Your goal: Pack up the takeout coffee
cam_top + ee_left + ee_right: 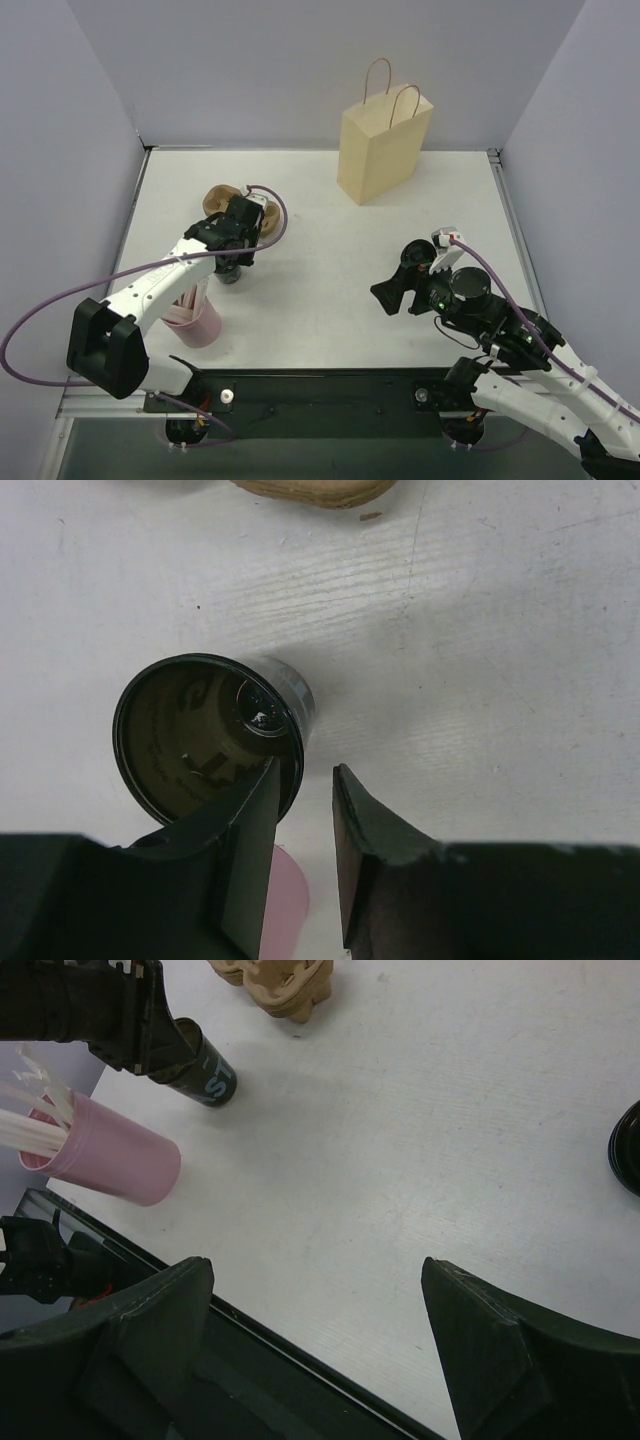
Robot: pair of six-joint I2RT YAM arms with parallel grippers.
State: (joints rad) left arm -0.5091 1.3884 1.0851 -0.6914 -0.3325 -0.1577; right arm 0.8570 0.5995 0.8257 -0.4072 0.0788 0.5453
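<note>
The takeout coffee cup (230, 274) is a small black cup standing on the table at the left; it also shows in the right wrist view (205, 1078). In the left wrist view I look down into its open top (190, 740), and no lid is on it. My left gripper (307, 770) hovers right over the cup's near rim (238, 252). Its fingers are parted by a narrow gap with table and part of a pink cup showing between them. My right gripper (397, 277) is wide open and empty over bare table (315, 1270). The tan paper bag (380, 150) stands upright at the back.
A pink cup with pale sticks (197, 322) stands just in front of the black cup (110, 1155). The brown pulp tray (218, 198) lies just behind it (280, 985). A dark round thing (628, 1150) sits at the right wrist view's right edge.
</note>
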